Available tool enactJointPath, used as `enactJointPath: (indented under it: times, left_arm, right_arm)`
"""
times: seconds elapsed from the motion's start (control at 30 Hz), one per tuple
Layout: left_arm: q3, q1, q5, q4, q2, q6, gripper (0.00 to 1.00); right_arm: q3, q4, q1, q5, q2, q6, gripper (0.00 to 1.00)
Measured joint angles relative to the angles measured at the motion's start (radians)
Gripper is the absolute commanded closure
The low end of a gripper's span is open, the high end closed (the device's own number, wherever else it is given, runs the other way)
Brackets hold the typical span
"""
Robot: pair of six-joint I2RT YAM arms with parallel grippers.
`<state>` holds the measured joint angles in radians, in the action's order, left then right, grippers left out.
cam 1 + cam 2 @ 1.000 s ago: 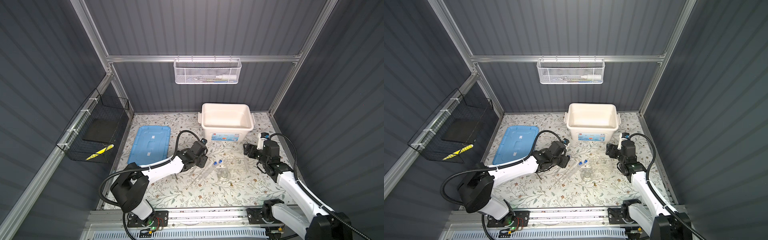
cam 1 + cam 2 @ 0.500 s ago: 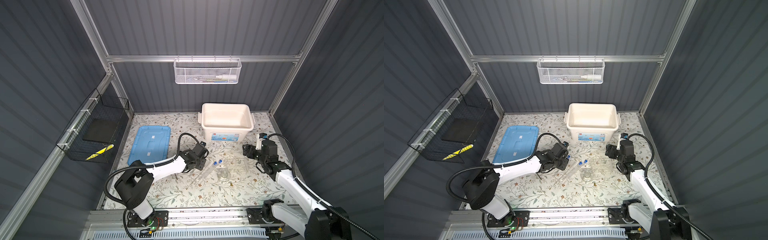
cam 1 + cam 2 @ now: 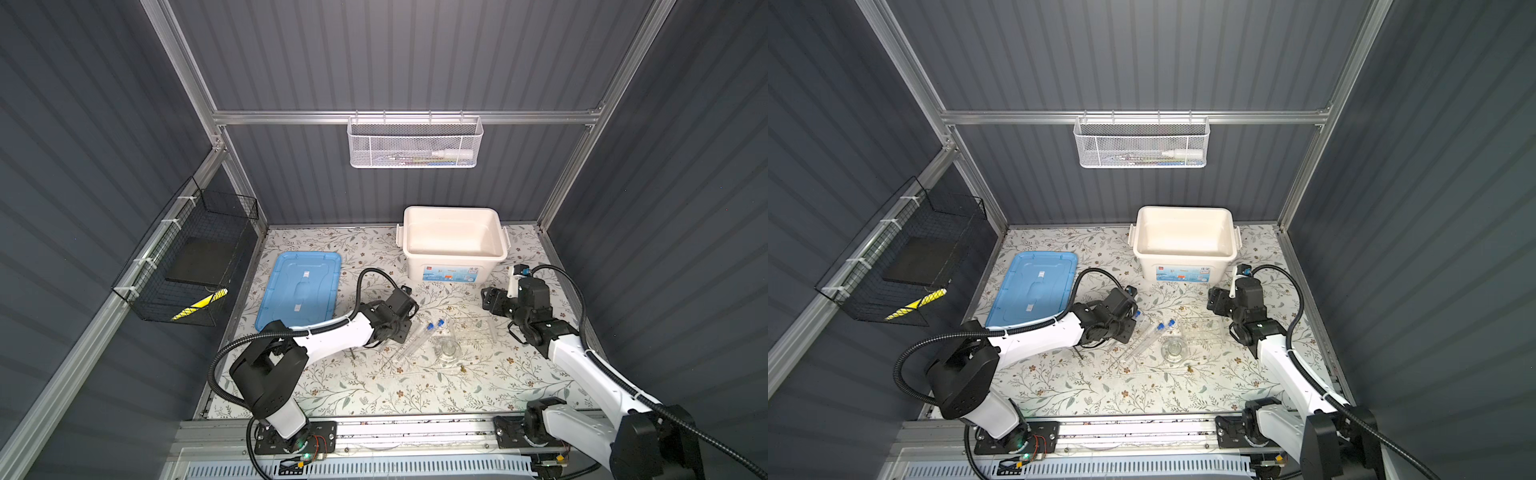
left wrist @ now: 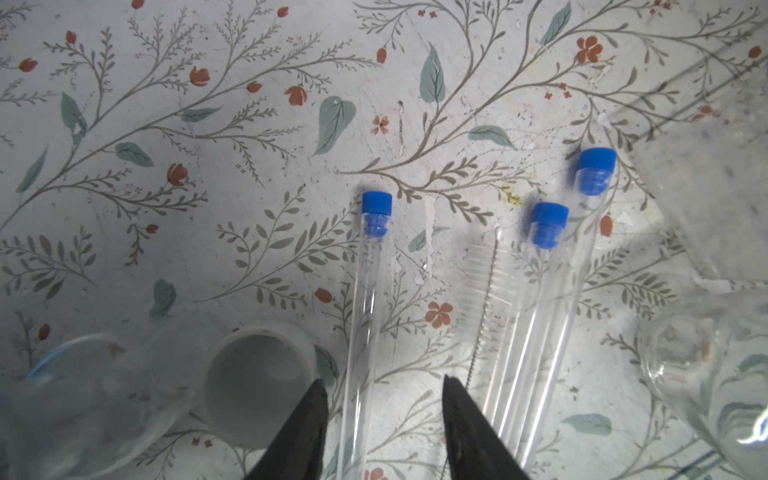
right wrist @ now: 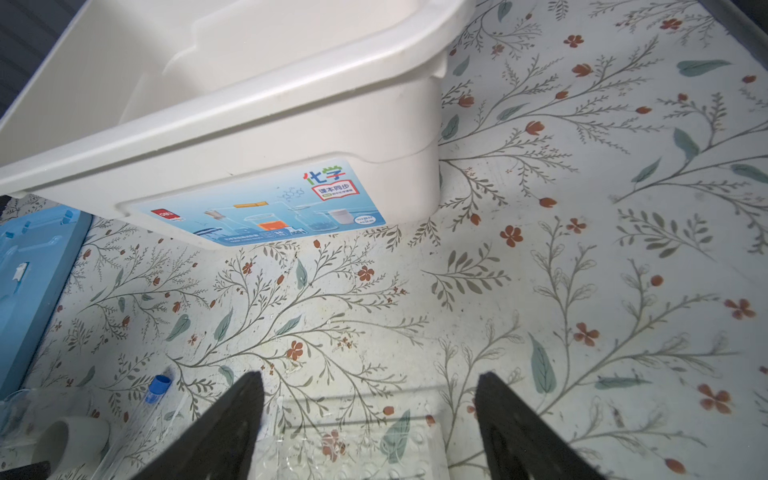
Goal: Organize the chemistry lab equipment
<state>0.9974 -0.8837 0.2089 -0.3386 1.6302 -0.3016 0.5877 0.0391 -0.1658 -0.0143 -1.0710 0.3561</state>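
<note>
Step in hand: tube pickup. Left gripper (image 4: 383, 380) straddles one tube (image 4: 370, 291) lying flat on the mat (image 4: 208, 124), fingers half-spread, clear of the glass. Right gripper (image 5: 370, 376) hangs wide by the rack (image 5: 345, 457). Next move — close gently, lift level

Dark grey ribbed walls (image 3: 415, 54) and aluminium rails (image 3: 399, 117) enclose a floral-patterned tabletop (image 3: 374, 395) (brightly, evenly lit).

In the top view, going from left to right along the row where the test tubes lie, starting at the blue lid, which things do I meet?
Blue lid → left gripper → two blue-capped test tubes → clear rack. The glass flask and the right gripper overlap the rack, so they are left out.
</note>
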Motion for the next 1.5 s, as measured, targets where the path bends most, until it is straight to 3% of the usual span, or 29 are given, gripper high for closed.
enactJointPath:
  times: [1.5]
  left_arm:
    - [-0.011,-0.002,-0.069,-0.028,0.098,-0.025,0.69]
  right_arm:
    - [0.002,0.019,-0.012,0.014,-0.018,0.003,0.18]
